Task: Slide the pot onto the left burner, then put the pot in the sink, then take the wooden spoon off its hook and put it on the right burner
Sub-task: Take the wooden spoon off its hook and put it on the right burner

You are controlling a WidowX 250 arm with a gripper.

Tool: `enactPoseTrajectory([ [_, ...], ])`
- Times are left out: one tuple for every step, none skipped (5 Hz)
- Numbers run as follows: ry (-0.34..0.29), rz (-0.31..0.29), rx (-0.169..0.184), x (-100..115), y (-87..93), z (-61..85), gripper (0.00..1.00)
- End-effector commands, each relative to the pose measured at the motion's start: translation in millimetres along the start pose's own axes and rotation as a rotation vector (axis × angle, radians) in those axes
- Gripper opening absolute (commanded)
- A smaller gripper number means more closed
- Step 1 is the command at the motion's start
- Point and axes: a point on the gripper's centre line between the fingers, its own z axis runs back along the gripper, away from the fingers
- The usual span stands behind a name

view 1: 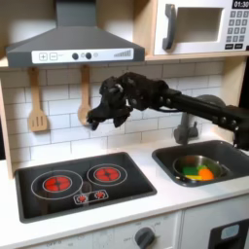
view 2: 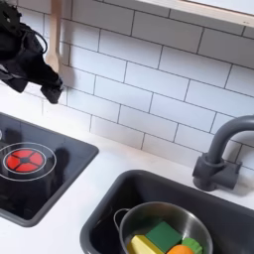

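Note:
The wooden spoon (view 1: 84, 94) hangs on the tiled wall under the range hood, and its thin handle (view 2: 59, 35) also runs down the second exterior view's top left. My black gripper (view 1: 94, 118) is at the spoon's lower end and covers part of its bowl. One dark finger (view 2: 50, 85) lies against the bowl's lower edge. The frames do not show how the jaws stand. The shiny pot (view 1: 195, 170) sits inside the dark grey sink (view 1: 226, 154), holding orange, green and yellow toy food. In the second exterior view the pot (view 2: 139, 220) rests in the sink (view 2: 109, 203) at the bottom.
A slotted wooden spatula (view 1: 37, 109) hangs to the spoon's left. The black stove carries two red burners (view 1: 60, 181) (view 1: 105, 174), one of them (view 2: 22, 159) seen in the second exterior view. A dark arched faucet (view 2: 220, 149) stands behind the sink. A microwave (view 1: 199, 27) is mounted above.

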Motion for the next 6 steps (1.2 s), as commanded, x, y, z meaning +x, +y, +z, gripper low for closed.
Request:
enactPoseTrajectory([
  [-0.090,0.067,0.024,26,22.1,-1.5,1.00],
  [-0.107,0.066,0.011,33,23.2,-4.9,1.00],
  [-0.138,0.075,0.013,41,26.7,-2.0,1.00],
  [-0.155,0.070,0.008,48,24.3,-5.5,1.00],
  [-0.170,0.082,-0.003,53,26.7,-5.8,1.00],
  [-0.182,0.054,-0.004,65,23.0,-8.3,1.00],
])
